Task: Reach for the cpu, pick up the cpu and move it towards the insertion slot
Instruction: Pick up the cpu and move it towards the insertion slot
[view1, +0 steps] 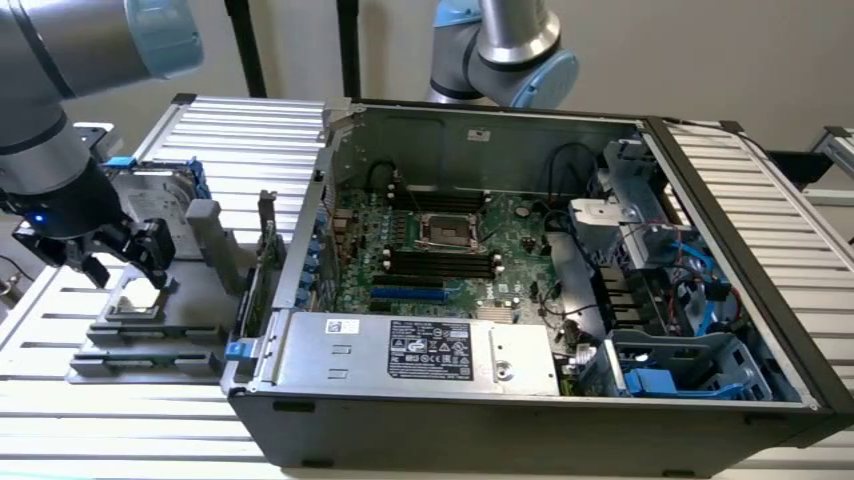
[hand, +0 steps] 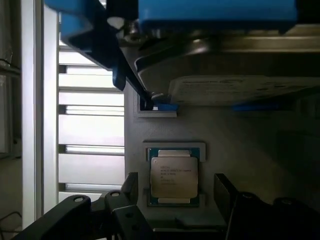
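Open and gripping nothing: the gripper (view1: 131, 272), poised low over the grey holder (view1: 147, 335) at the exterior view's left of the computer case (view1: 534, 420). Black fingers (hand: 225, 192) spread to either side of the cpu (hand: 174, 175), a clear gap on each flank, no contact. Lying flat in a shallow square recess of the holder, metal top up, towards the holder's edge nearest the exterior camera and well apart from the insertion slot (view1: 447, 232). Small, thin, close to square: dull silver lid with rounded corners, a few lines of fine dark print, a narrow greenish rim showing at two opposite ends. Slightly oblong, long axis pointing at the hard drive (hand: 225, 80) standing on edge in blue clips (hand: 215, 12) by the holder's far edge; crosswise, then, to the line from finger to finger, with the print lines running along that line. Print too small to read. In the exterior view, much of the chip masked by the fingers and the arm (view1: 54, 130), just a pale glint between them. Hard drive cut off by the picture's edge in the wrist view. Over in the case, on the motherboard (view1: 521, 225), silvery frame and dark centre for the slot, beside the long black memory slots (view1: 434, 265); contacts inside impossible to make out. Under everything, the bench (view1: 80, 440) of pale slats.
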